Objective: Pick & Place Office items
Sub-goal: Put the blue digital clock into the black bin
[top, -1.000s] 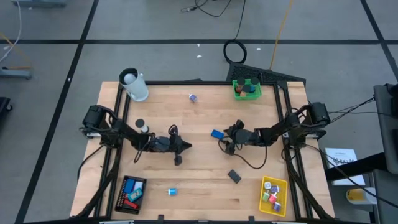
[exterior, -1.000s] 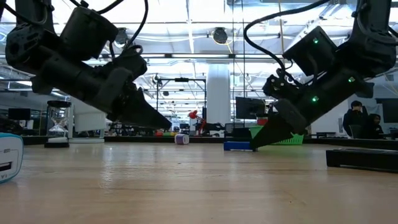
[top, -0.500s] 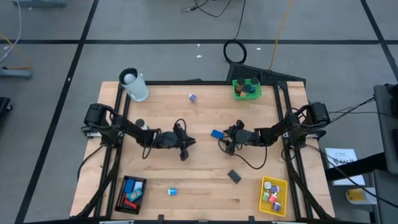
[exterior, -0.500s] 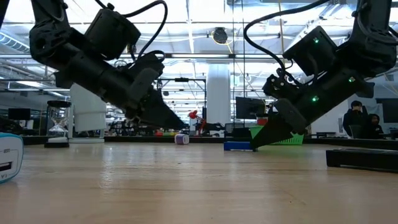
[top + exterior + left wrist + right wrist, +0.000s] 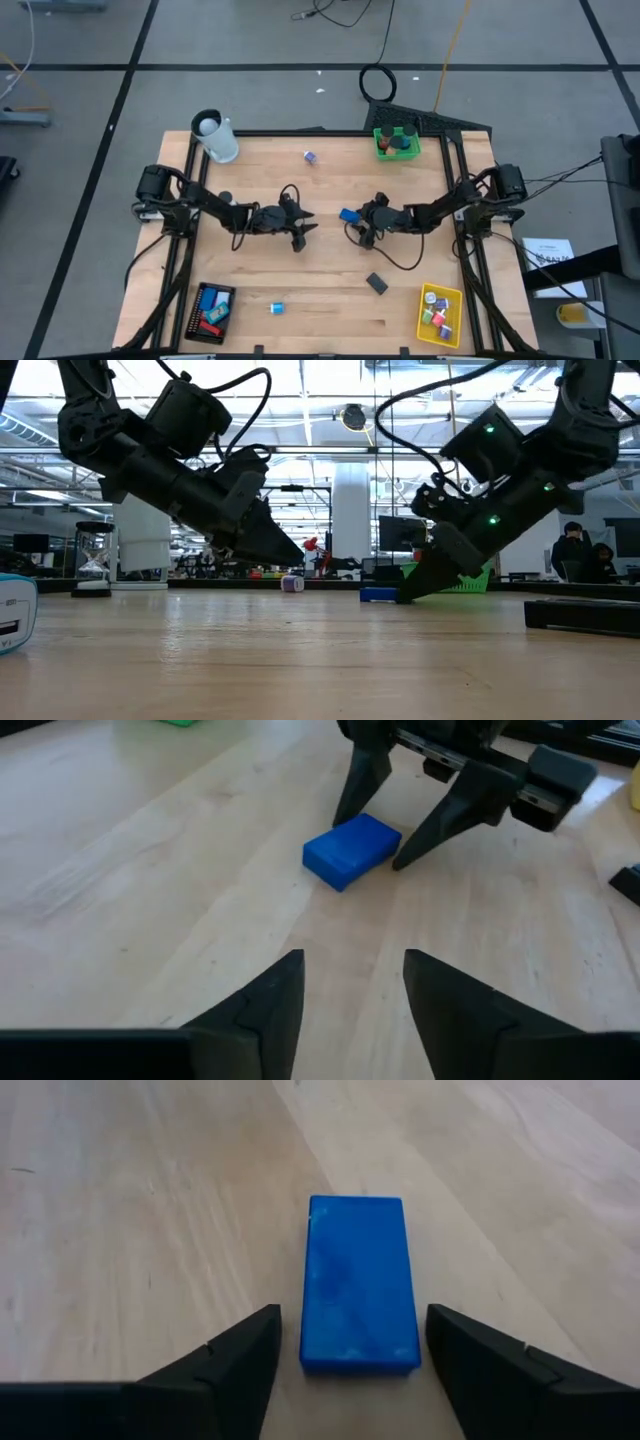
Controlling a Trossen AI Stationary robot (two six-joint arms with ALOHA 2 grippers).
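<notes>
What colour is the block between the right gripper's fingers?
Blue. The block lies flat on the table between the open right gripper; the right wrist view shows it best.

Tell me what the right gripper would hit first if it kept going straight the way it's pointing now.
The blue block. It lies flat on the table directly ahead of the open right gripper, lined up with the gap between its fingers, so they would likely pass either side of it.
</notes>
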